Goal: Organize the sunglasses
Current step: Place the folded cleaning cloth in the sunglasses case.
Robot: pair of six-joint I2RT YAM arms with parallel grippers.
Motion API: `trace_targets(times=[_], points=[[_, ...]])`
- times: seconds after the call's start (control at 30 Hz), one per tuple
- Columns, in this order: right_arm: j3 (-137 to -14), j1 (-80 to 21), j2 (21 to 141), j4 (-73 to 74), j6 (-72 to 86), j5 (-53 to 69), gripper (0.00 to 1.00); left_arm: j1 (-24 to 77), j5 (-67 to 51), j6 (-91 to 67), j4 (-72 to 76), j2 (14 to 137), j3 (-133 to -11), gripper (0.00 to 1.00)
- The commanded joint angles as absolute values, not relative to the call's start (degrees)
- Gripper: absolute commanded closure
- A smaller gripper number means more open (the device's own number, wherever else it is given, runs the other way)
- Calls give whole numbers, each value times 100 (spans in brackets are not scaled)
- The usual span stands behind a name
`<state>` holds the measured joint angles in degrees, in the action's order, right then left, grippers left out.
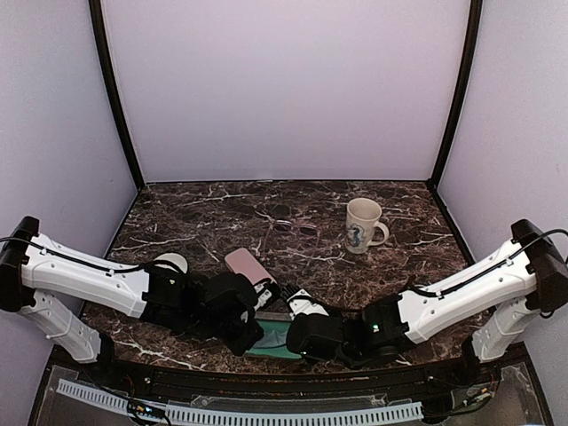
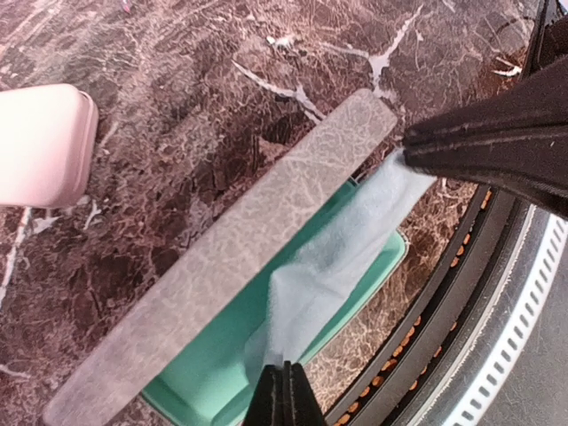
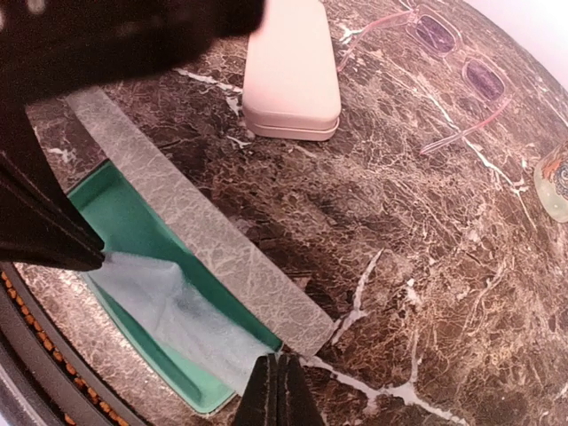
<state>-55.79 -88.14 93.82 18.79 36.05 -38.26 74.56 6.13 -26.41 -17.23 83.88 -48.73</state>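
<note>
left pincer [image 2: 278, 395]: pressed together, pinching one end of cloth [image 2: 342, 257]
right pincer [image 3: 277, 386]: pressed together, pinching the other end of the cloth
cloth: light blue, stretched between both pincers over the green case [image 3: 120, 209]
green case: at near edge of table [image 1: 195, 213], grey lid [image 2: 231, 257] open
sunglasses [image 3: 461, 71]: pink pair, arms unfolded, flat on table beyond both cases, near mug [image 1: 362, 224]; only this pair clear
pink case [image 3: 291, 67]: shut, between green case and sunglasses

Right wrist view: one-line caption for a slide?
Left gripper and right gripper pinch a light blue cloth over the open green-lined case; pink case and red-pink sunglasses beyond.
</note>
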Motion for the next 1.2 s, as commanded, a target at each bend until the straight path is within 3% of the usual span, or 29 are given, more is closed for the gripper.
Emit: trace_targets(times=[0.0,0.57,1.17], points=[[-5367,-8842,9083,1309,3757,-3423,100,7509,853,-2810,-2147,7940,-4977,100],[-4954,-9000,8769,646,4728,-2759,100,8081,1404,-3558,-3105,7198,-4756,100],[-5098,-9187,9051,628,4888,-2696,100,8193,1555,-3808,-2793,7201,-4479,100]])
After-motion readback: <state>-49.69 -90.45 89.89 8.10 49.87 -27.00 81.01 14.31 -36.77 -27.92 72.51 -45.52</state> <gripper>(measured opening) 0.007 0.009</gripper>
